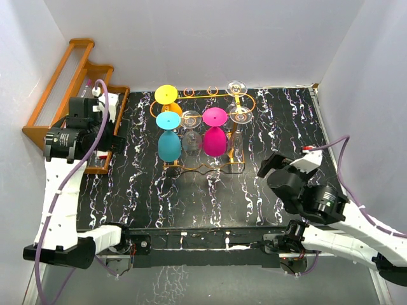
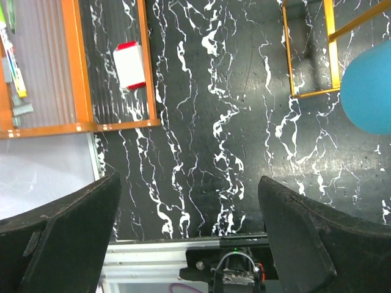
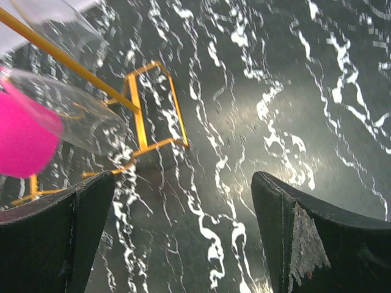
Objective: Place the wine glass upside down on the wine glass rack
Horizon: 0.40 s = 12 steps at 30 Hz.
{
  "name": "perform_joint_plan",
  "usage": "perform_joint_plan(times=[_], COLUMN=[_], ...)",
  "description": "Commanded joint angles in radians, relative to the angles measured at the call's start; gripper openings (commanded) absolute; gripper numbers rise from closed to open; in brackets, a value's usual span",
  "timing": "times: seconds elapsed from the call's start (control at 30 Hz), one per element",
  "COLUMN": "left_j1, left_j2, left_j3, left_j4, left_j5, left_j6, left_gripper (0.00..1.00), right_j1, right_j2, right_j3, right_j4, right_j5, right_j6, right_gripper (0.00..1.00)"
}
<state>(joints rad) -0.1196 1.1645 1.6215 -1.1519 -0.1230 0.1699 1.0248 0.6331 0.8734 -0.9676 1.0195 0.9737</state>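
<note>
The orange-gold wire wine glass rack (image 1: 205, 164) stands mid-table. Several glasses hang upside down on it: a cyan one (image 1: 168, 145), a yellow-footed one (image 1: 165, 94), a pink one (image 1: 215, 140), a clear one (image 1: 191, 140) between them, and two clear ones at the right end (image 1: 239, 115). My left gripper (image 1: 113, 130) is open and empty at the table's left edge, left of the rack; its wrist view (image 2: 189, 189) shows the cyan bowl (image 2: 366, 91). My right gripper (image 1: 275, 166) is open and empty, right of the rack; its wrist view (image 3: 183, 183) shows the pink bowl (image 3: 21, 137) and a clear bowl (image 3: 73, 116).
A brown wooden stepped rack (image 1: 60, 82) leans at the back left, right by my left arm. A small red and white object (image 2: 129, 65) lies by its orange frame (image 2: 82, 73). A rack leg (image 3: 143, 113) stands on the black marbled table (image 1: 267, 121). White walls close in.
</note>
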Motion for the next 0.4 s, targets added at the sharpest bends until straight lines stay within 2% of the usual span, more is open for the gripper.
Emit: perform_joint_plan(times=[0.0,0.2,0.3,0.37], left_j1=[0.006,0.006,0.017,0.024], left_j2=[-0.039,-0.079,-0.097,-0.103], left_j3=[0.044,0.024,-0.011,-0.007], left_j4=[-0.08,-0.068,-0.06,-0.045], left_j5=[-0.024,-0.061,-0.105,-0.151], left_j6=[-0.075,-0.102,-0.109,-0.13], left_gripper=[0.92,0.91,0.86,0.89], right_j1=[-0.002,-0.003,-0.002,-0.002], right_j2=[0.017,-0.002,0.001,0.003], right_j3=[-0.051,-0.093,-0.07,-0.06], right_j4=[-0.121,-0.047,-0.046,-0.047], right_j5=[-0.067,-0.153,-0.155,-0.172], right_j6=[0.245,0.214,0.194,0.187], right_gripper=[0.98,0.98,0.98,0.98])
